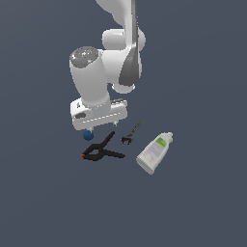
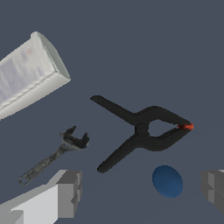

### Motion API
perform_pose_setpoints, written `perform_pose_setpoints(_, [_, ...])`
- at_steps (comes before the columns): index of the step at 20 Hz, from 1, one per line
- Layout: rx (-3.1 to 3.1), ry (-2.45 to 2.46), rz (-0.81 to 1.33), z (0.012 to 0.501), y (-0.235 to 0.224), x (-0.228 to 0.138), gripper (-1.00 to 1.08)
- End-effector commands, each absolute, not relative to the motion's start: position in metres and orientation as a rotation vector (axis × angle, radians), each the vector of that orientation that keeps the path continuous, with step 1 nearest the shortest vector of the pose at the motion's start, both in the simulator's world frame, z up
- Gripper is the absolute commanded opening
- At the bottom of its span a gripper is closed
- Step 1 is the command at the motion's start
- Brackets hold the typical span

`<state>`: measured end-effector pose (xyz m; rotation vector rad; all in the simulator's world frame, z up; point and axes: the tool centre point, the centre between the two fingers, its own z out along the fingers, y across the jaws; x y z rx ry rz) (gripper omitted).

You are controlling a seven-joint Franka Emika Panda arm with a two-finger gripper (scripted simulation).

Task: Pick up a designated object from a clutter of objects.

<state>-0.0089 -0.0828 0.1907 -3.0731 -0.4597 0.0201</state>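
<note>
Hovering over the clutter with jaws spread wide, nothing gripped.

Exterior view: gripper (image 1: 94, 126) poised low above the small dark-blue ball (image 1: 88, 135), seen at the exterior view's left of the group; black spring clamp (image 1: 101, 151) just beside the ball, orange tip leftward; small dark wrench (image 1: 131, 133) right of the clamp; white bottle (image 1: 154, 153) farthest right, lying on its side. Wrist view: ball (image 2: 167, 181) lying between the two grey fingers (image 2: 70, 192), apart from both; clamp (image 2: 142, 131) close by, wrench (image 2: 54, 154) and bottle (image 2: 30, 74) beyond.
</note>
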Motion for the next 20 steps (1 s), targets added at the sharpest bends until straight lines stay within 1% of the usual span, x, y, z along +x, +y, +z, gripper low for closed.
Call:
perform_pose_setpoints(1, [-3.067,-0.51,0.014,0.176,-0.098,-0.014,1.0])
perform_pose_setpoints(12, [-3.042,-0.717,-0.001,0.115,-0.158,-0.046,1.0])
perform_pose_setpoints(20, [-3.03,-0.813,-0.001,0.089,-0.184,-0.066,1.0])
